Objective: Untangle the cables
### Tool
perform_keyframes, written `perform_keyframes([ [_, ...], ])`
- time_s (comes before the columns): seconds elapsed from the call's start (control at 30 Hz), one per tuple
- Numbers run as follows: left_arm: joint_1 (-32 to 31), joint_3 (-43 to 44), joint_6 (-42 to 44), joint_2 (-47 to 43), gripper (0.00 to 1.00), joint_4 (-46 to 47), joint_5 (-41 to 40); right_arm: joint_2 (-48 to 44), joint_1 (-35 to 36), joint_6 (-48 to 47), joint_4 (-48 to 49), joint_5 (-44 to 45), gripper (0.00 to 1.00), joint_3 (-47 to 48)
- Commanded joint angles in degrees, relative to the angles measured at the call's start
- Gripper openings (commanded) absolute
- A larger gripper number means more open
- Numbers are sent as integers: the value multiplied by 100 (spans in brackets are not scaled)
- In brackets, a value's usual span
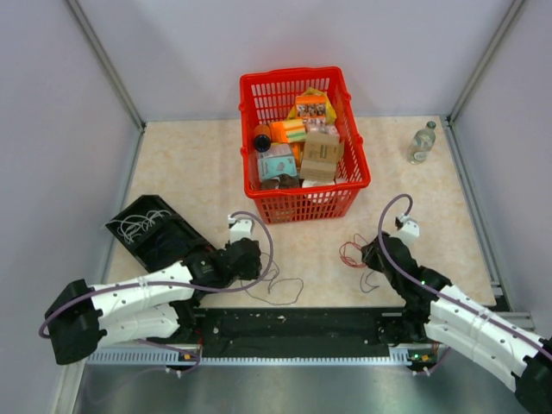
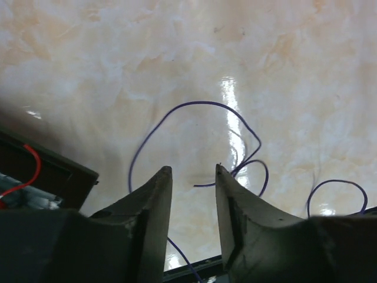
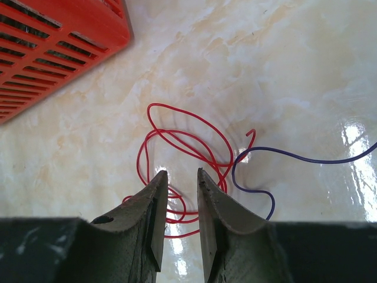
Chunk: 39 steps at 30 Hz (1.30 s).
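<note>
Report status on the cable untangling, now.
Left gripper open over purple wire loops. Right gripper open, fingertips astride red wire coil. Purple strand meets the red coil's edge. Red basket close behind, clear of the wires.

Left gripper [image 2: 191, 171] low, just off the front-left corner of the red basket [image 1: 304, 205], jaws parted. Right gripper [image 3: 179, 172] low, off its front-right corner, jaws narrowly parted.
</note>
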Motion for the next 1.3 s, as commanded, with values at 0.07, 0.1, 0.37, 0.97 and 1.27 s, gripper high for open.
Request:
perform_keyframes([
  [0.07, 12, -433, -247, -72, 60, 1290, 455, -77, -66, -47, 52, -51, 27, -47],
  [0.1, 12, -425, -247, -45, 64, 1335, 455, -85, -66, -56, 43, -60, 27, -47],
  [0.37, 3, -389, 737, -615, 93, 1283, 788, -15, -49, -1327, 771, -1532, 33, 24],
  [0.97, 12, 778, -755, -3314, 89, -2107, -677, 2522, 3694, -3827, 2889, -1818, 93, 1684],
  [1.27, 12, 973, -810, -4000, 89, -2321, -741, 4888, 4864, -3879, 2962, -465, 88, 2756],
])
